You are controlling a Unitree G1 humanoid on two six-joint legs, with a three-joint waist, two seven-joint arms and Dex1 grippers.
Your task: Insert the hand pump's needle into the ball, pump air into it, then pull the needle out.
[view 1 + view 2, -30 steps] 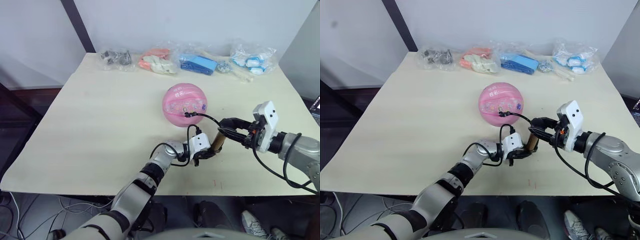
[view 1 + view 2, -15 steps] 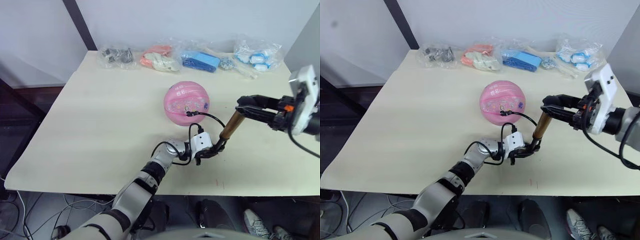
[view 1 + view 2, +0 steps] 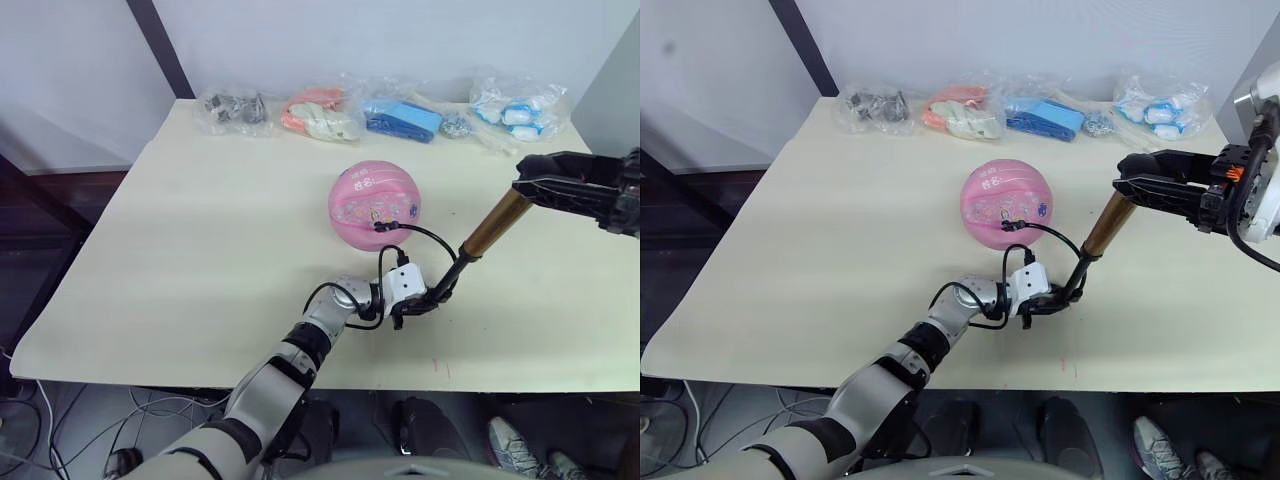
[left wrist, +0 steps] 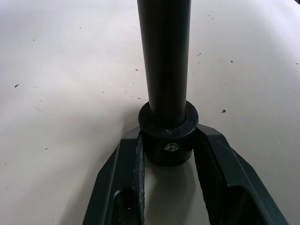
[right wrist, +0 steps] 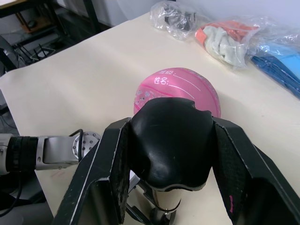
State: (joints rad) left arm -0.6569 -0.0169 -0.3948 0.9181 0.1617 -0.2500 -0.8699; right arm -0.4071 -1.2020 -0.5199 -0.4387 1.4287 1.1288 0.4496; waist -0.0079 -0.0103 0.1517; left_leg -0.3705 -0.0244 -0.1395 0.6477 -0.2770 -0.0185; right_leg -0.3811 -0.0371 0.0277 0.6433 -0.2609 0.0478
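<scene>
The pink ball (image 3: 374,207) sits round on the table's middle. The black fitting of the needle (image 3: 379,227) rests against the ball's near side; the pin itself is hidden. A thin black hose (image 3: 423,236) loops from there down to the hand pump's lower end. My left gripper (image 3: 420,304) is shut on that black lower collar (image 4: 168,140) on the table. The brass-gold cylinder (image 3: 495,225) slants up to the right, with a black tube (image 3: 448,282) bared below it. My right gripper (image 3: 536,189) is shut on the pump's black top cap (image 5: 169,140), raised above the table.
Several clear bags lie along the table's far edge: dark parts (image 3: 232,108), pink-white items (image 3: 318,117), blue items (image 3: 402,120), blue-white items (image 3: 512,106). The pale table (image 3: 200,250) has open surface left of the ball. Its front edge runs nearer to me than my left gripper.
My right gripper has risen and moved right, drawing the gold cylinder away from my left gripper so the pump is stretched out. The left gripper, the ball and the hose fitting stayed put.
</scene>
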